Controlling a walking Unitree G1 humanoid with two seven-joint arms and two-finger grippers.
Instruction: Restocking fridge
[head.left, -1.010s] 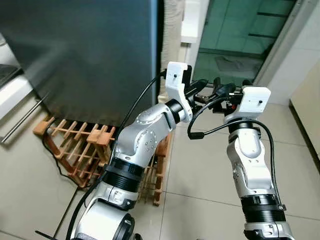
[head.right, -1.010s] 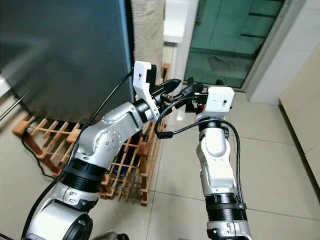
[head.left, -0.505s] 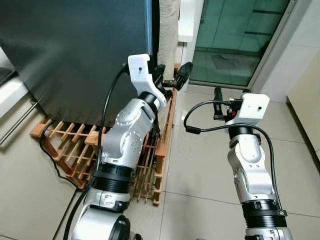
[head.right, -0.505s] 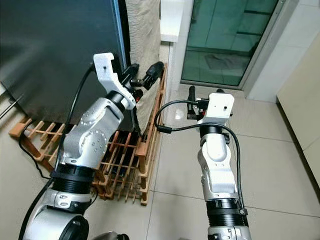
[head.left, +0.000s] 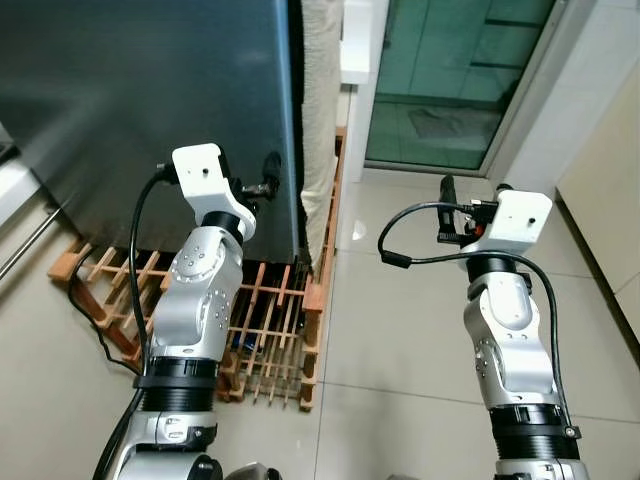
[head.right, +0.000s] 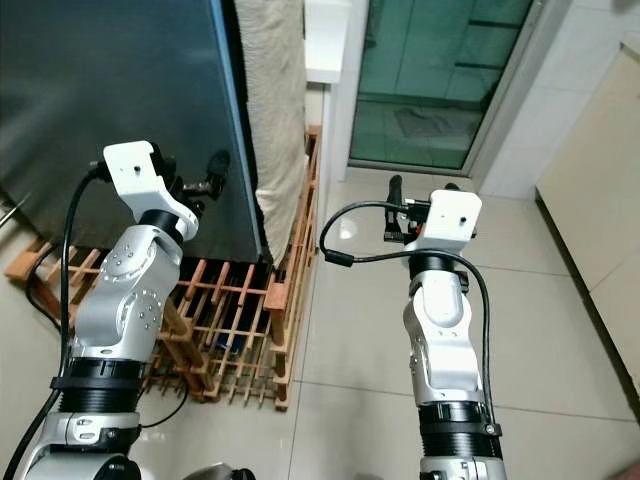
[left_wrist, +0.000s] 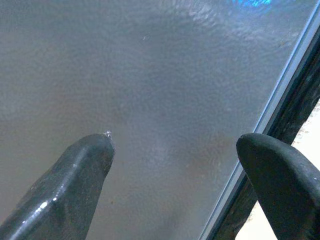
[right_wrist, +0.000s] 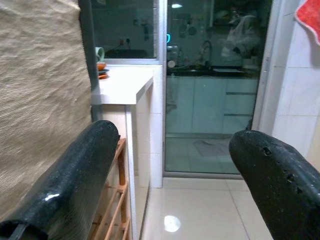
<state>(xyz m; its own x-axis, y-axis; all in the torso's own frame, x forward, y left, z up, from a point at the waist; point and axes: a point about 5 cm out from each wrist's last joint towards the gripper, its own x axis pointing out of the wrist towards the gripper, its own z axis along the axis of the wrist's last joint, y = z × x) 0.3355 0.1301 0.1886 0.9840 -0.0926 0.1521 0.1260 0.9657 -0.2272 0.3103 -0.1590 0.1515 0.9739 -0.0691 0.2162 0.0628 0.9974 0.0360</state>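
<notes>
Now the left gripper (head.left: 262, 176) has swung left from mid-air to the dark grey fridge door (head.left: 130, 90), its two black fingers (left_wrist: 82, 170) spread apart, empty, tips against the panel near the door's right edge. Judging by that, it is set to push the door shut or feel for its edge. The right gripper (head.left: 470, 188) has stayed raised at the right, jaws open and empty. Below the fridge lies a slatted wooden rack (head.left: 255, 320) on pale floor tiles (head.left: 400, 330); a beige woven cloth (head.right: 272, 90) hangs beside it, and a green glass door (head.left: 450, 70) stands far off.
</notes>
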